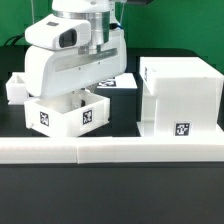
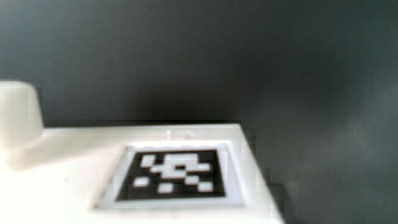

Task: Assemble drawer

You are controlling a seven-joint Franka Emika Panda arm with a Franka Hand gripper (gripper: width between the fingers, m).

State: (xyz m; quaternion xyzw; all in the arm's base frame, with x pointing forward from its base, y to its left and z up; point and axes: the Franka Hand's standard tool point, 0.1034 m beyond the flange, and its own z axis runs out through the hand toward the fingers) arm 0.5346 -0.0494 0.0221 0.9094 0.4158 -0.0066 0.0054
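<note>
One tagged tray is sitting near the tall housing on the exterior view's right, a narrow gap separating them. The gripper is reaching down into the tray, partly hiding its inside; its jaw opening cannot be told. A long white bar is lying along the front.

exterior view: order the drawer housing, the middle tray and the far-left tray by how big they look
1. drawer housing
2. middle tray
3. far-left tray, though it sits farther back and is partly hidden, so the two trays may really match
</note>
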